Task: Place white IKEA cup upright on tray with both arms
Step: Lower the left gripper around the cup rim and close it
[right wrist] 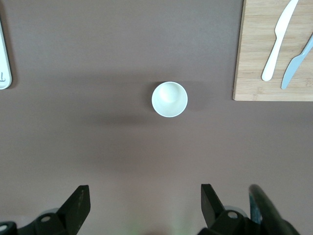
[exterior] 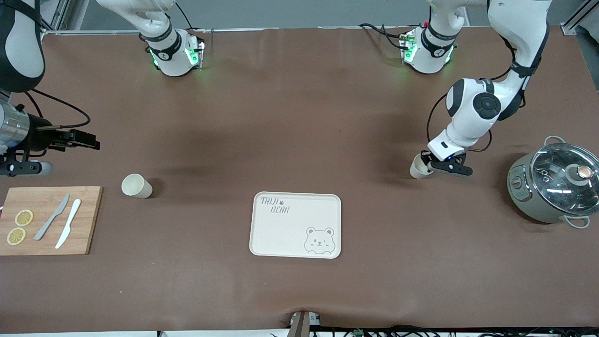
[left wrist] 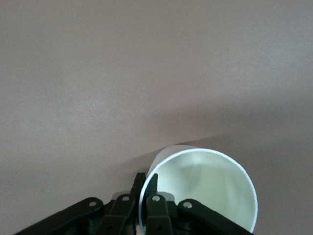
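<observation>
1. The wooden cutting board (exterior: 49, 220) is lying at the right arm's end of the worktop (exterior: 299, 117), carrying two lemon slices (exterior: 19, 226), a grey knife (exterior: 52, 217) and a white knife (exterior: 68, 223).
2. The right gripper (right wrist: 144, 205) is hovering above the worktop with its fingers spread wide apart, holding nothing; it is looking straight down on an upright white cup (exterior: 136, 186) standing just beside the board.
3. The tray (exterior: 295, 224) is sitting bare near the middle, nearer to the front camera than both cups.
4. The left gripper (exterior: 444, 164) is pinching the rim of a second white cup (exterior: 419, 167), one finger inside the wall and one outside; this cup is tilting, mouth toward the wrist camera, low over the worktop between the tray and the pot (exterior: 552, 187).
5. Risks, as I judge them: a rim pinch on a thin, smooth wall is offering little purchase, so the cup could be slipping or swinging during transport, landing on its side. Releasing while it is tilted would be tipping it over on the tray.
</observation>
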Motion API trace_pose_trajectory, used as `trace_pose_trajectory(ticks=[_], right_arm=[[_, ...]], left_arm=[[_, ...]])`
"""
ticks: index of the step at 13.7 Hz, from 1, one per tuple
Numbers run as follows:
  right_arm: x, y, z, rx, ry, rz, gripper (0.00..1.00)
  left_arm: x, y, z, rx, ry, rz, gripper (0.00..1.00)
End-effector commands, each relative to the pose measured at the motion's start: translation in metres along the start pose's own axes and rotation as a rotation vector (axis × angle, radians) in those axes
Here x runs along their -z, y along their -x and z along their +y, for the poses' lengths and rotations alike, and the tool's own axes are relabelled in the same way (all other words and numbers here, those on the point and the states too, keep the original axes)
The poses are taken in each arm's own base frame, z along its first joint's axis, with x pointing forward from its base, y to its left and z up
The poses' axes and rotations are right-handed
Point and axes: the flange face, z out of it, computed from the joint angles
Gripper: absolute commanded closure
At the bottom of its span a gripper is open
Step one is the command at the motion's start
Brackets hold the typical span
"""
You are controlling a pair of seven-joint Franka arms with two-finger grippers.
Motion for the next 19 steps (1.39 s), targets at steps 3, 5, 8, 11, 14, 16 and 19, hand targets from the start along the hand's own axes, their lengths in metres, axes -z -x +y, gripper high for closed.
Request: trace_pose_trajectory(ticks=[3, 5, 8, 11, 14, 16, 19], right_arm=[[-0.013, -0.014, 0.001, -0.002, 0.02, 0.002, 0.0], [-0.02, -0.018, 0.006, -0.011, 0.018, 0.013, 0.0], [-0.034, -0.021, 0.01, -0.018, 0.014, 0.02, 0.0], [-0.038, -0.019, 0.011, -0.02, 0.011, 0.009, 0.0], [-0.065, -0.026, 0.026, -0.038, 0.005, 0.049, 0.0], [-0.073, -0.025, 0.036, -0.054, 0.003, 0.054, 0.0], [-0.089, -0.033, 0.04, -0.057, 0.005, 0.063, 0.0]], left_arm=[[0.011, -0.008, 0.003, 0.025, 0.005, 0.028, 1.0], [0.017, -0.021, 0.011, 0.032, 0.011, 0.032, 1.0], [0.035, -0.054, 0.027, 0.063, 0.024, 0.0, 1.0], [0.051, -0.085, 0.041, 0.077, 0.036, -0.038, 1.0], [0.061, -0.118, 0.06, 0.102, 0.057, -0.051, 1.0], [0.071, -0.139, 0.076, 0.12, 0.074, -0.057, 1.0], [0.076, -0.163, 0.114, 0.14, 0.092, -0.075, 1.0]])
